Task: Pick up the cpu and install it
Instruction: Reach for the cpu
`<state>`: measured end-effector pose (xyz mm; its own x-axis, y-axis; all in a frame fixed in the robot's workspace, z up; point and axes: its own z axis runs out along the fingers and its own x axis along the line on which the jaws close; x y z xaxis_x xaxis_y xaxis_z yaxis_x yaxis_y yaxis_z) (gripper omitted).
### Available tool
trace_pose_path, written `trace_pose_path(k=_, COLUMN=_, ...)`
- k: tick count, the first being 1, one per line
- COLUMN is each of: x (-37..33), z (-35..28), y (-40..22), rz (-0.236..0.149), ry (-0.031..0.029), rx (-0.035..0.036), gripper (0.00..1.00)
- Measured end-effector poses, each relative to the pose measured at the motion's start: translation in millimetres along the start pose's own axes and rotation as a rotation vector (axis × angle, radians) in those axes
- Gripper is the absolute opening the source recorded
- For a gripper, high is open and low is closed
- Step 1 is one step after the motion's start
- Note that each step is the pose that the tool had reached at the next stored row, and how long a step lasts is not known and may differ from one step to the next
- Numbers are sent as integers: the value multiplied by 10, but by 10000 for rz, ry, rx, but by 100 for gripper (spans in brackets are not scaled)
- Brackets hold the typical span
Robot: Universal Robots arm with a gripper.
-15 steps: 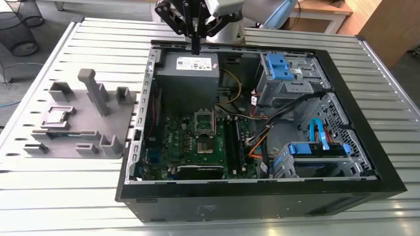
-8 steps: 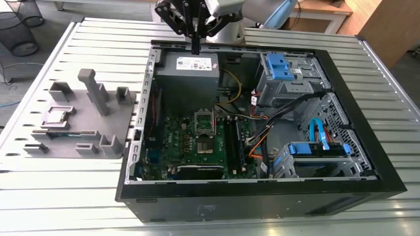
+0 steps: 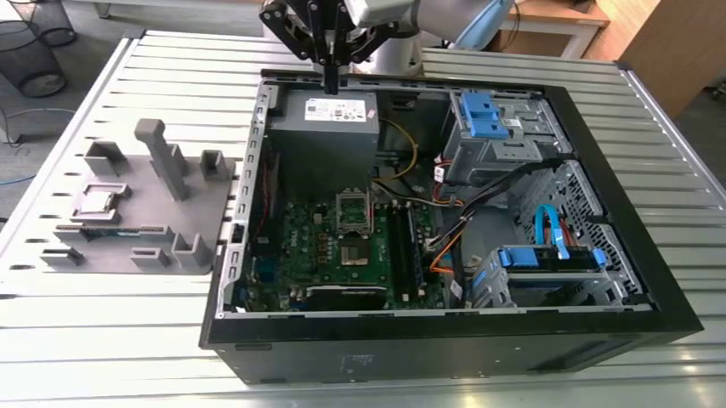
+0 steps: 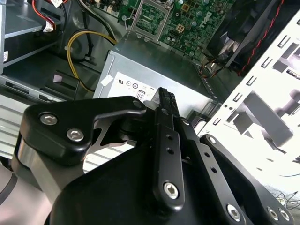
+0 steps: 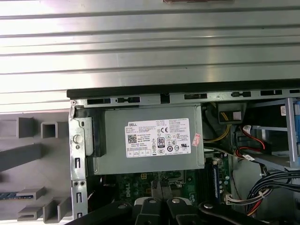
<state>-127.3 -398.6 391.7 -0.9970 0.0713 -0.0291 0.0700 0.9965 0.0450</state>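
Pick-up not yet begun: the tool (image 3: 331,82), closed narrow and carrying nothing, hangs over the power supply (image 3: 323,119) at the back of the open computer case (image 3: 454,344). The cpu (image 3: 97,201) lies in a grey holder (image 3: 170,234) on the counter (image 3: 114,340), well apart, to the exterior view's left. Reaching it likely calls for clearing the case wall and the holder's posts (image 3: 159,157), then opening up; the socket (image 3: 353,214) sits mid-motherboard (image 3: 323,259)

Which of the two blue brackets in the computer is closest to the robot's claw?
The blue bracket beside the grey power supply, close to the gripper; the other bracket lies across the case.
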Motion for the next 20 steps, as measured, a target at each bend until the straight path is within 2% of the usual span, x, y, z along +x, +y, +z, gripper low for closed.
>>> trace_pose_path(k=11, x=114, z=-1, y=-8, rz=0, ry=0, rx=0, gripper=11)
trace_pose_path(k=20, x=274, z=-1, y=-20, rz=1, ry=0, rx=0, gripper=11)
